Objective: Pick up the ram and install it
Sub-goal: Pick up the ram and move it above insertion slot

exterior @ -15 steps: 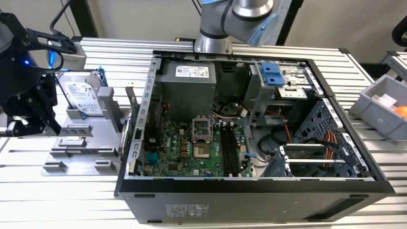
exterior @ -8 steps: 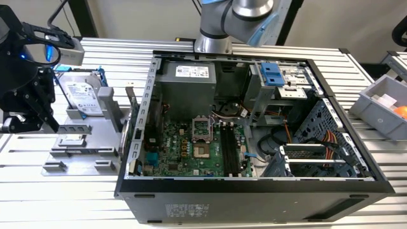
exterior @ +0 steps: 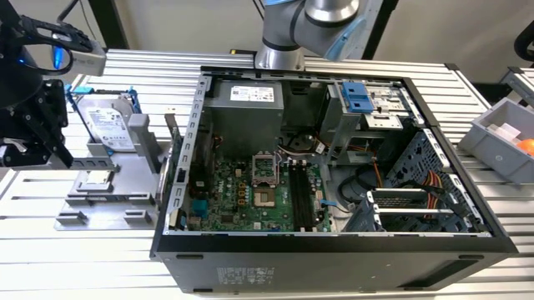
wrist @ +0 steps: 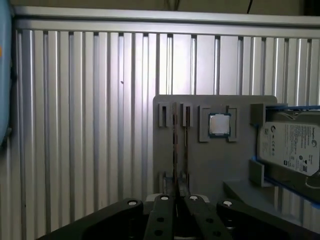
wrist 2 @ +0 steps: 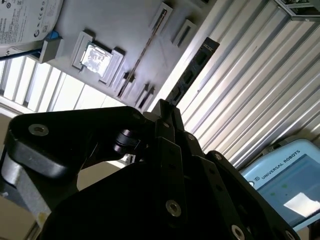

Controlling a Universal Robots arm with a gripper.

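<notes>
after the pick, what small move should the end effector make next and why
Probably ease the end effector closer to the computer. The ram is already held in the end effector, clear of the grey tray's slot.

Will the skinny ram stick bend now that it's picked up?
Probably stiff: the ram is a thin flat board held in the gripper, out of the gray holder. Likely light, being so thin. Pushed sideways, it might tip or crack.
</notes>
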